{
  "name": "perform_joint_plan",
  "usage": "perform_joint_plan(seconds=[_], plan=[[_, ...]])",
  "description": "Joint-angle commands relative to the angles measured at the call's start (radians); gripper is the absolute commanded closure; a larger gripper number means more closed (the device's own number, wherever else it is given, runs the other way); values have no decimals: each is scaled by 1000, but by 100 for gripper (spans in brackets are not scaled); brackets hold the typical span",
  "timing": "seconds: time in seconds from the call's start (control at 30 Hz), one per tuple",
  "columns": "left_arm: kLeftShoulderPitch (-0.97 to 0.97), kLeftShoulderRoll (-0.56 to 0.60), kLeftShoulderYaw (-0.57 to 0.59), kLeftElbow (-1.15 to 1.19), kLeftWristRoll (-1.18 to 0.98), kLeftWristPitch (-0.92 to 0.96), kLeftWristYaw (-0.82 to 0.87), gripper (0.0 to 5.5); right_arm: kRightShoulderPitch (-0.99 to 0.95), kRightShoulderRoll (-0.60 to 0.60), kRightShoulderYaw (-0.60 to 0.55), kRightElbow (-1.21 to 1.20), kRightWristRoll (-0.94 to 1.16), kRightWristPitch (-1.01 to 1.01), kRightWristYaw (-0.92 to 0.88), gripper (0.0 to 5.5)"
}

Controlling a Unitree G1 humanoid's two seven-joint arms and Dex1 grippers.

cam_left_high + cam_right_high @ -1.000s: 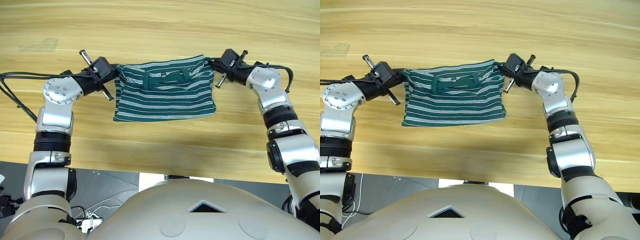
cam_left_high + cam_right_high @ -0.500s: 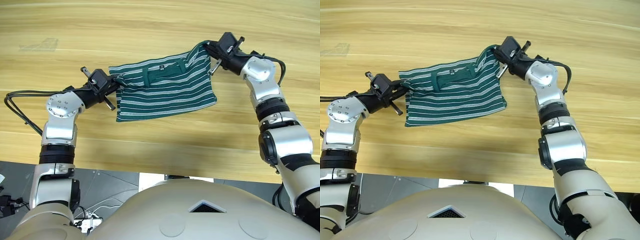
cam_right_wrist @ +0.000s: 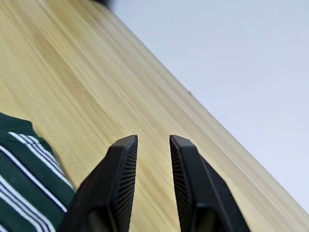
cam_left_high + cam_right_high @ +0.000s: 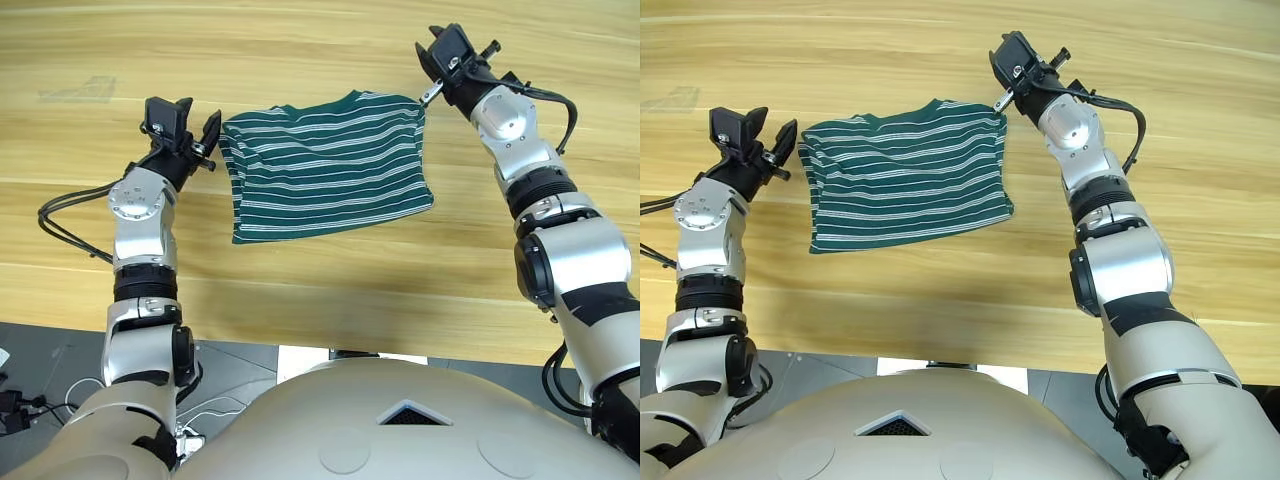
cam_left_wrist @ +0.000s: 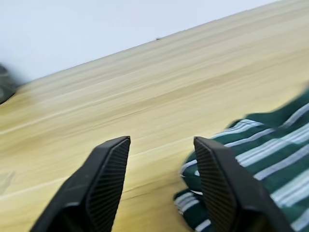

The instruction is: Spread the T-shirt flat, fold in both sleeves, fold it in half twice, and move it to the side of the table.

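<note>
**Folded shirt lies flat, both grippers empty**

The wooden table (image 4: pixel 320 40) carries the green striped T-shirt (image 4: pixel 328 165), folded into a rough square between the two arms. The left gripper (image 5: pixel 161 145) hangs just beside the shirt's left edge, fingers wide apart. The right gripper (image 3: pixel 153 140) is by its far right corner, fingers narrowly parted, gripping nothing.

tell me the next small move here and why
Probably lower the left gripper to pinch the T-shirt at its left edge for the second half fold. It and the right gripper are open and empty beside the far corners, and the shirt lies as a wide rectangle on the table.
</note>
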Motion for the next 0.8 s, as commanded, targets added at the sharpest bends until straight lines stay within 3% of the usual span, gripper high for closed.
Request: perform_joint_plan(seconds=[0.03, 0.13, 0.3, 0.5, 0.6, 0.8], plan=[[1, -1, 15, -25, 9, -23, 37, 252, 45, -13, -10, -3, 1, -36, 5, 429], [39, -6, 34, -133, -23, -14, 40, 232, 74, -9, 10, -8, -8, -37, 72, 429], [77, -36, 57, -327, -59, 37, 76, 232, 37, 62, 148, 6, -129, -16, 175, 429], [102, -67, 36, -460, -57, 90, 92, 232, -74, 125, 406, 97, -419, 110, 112, 429], [118, -82, 6, -497, -36, 98, 98, 232, -74, 93, 529, 146, -552, 202, 61, 429], [185, -94, -2, -555, -28, 113, 112, 232, -27, -142, 521, 176, -555, 289, 16, 429]])
